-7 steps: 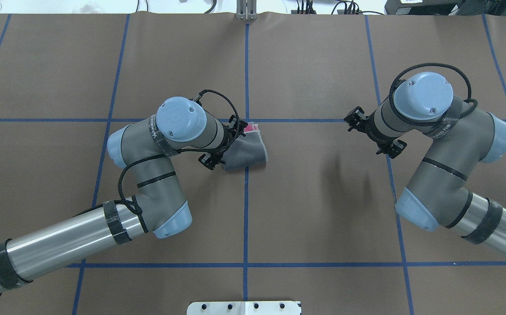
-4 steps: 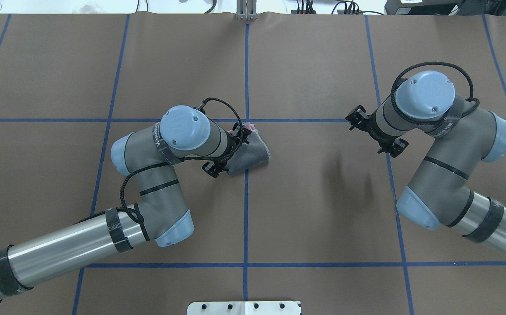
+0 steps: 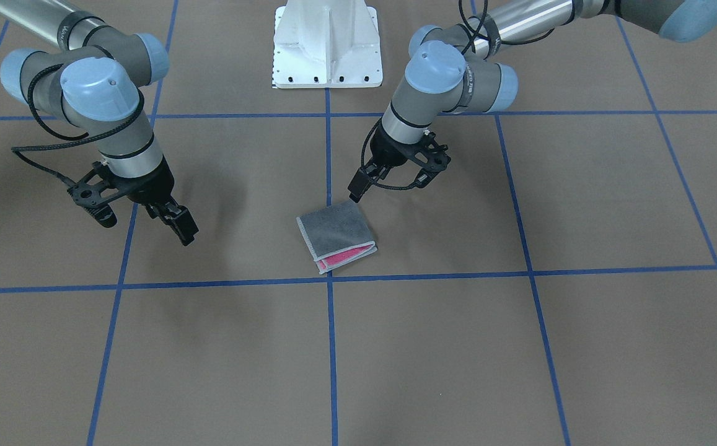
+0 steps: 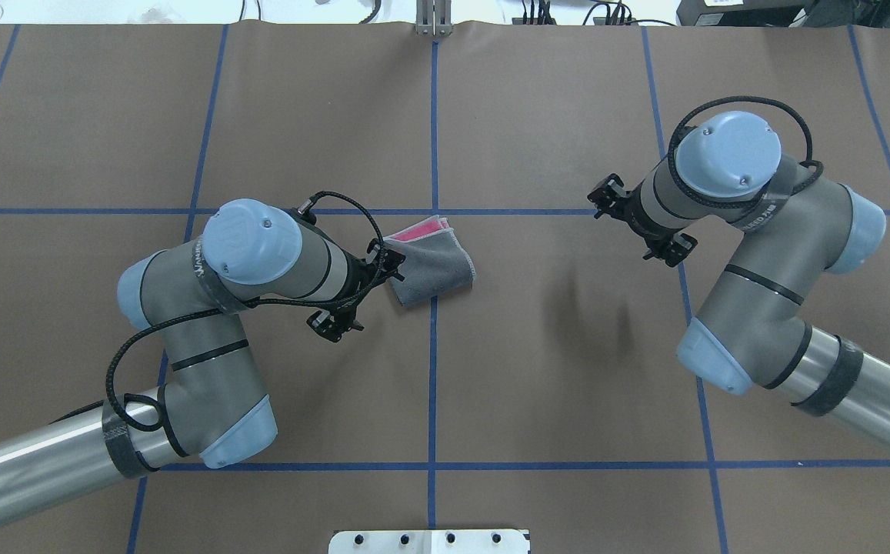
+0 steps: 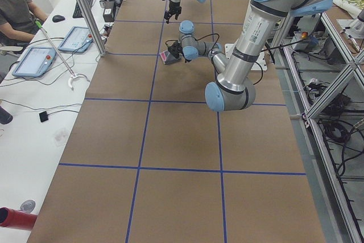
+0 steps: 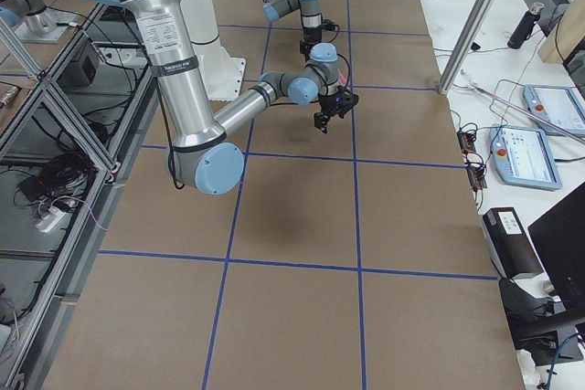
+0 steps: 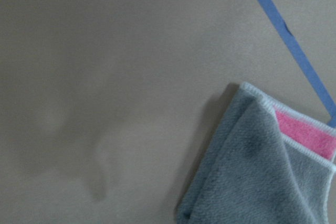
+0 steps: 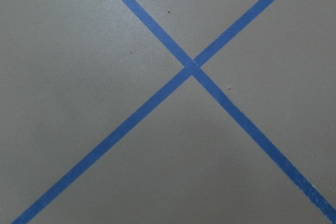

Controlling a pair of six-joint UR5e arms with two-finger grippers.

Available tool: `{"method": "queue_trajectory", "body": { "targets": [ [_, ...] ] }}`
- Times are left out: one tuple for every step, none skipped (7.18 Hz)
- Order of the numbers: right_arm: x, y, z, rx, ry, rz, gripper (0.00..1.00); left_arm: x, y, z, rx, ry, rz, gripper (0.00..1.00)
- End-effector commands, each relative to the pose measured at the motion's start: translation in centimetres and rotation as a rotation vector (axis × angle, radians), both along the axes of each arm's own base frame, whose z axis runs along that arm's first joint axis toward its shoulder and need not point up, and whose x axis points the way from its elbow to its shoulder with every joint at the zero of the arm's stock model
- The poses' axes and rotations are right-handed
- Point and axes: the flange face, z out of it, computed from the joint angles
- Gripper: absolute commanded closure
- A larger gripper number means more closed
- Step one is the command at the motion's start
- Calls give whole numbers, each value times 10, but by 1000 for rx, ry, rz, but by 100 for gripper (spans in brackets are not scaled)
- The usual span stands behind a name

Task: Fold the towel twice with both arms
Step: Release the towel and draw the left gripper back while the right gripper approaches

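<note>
Towel [image 3: 335, 231]: folded to a small square, dark grey face up, pink layers showing at one open edge, light edging.
Position: flat on the table [image 3: 519, 347], across the blue centre line [image 3: 331, 347].
Left gripper [image 3: 389, 183]: fingers spread wide, empty, just beside the towel's corner.
Right gripper [image 3: 144, 224]: fingers spread, empty, well apart from the towel.

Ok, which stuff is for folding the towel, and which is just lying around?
For the job:
- towel
- left hand
- right hand

Just lying about:
- white base
- blue tape lines
- tablets on the side desk
</note>
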Motion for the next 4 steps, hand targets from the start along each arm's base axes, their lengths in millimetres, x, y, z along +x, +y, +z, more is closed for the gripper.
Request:
{"method": "queue_trajectory", "body": {
  "targets": [
    [-42,-18,-42,60,-82,-13,0,-20,-5,6,9,-4,-6,1],
    [-55,-17,-42,131,-162,-29,0,-37,6,21,79,-20,32,1],
    [-67,-19,-48,177,-212,-41,0,-57,18,34,122,-28,54,1],
    [-89,-31,-78,201,-229,-53,0,-63,20,34,127,-25,51,1]
  ]
}}
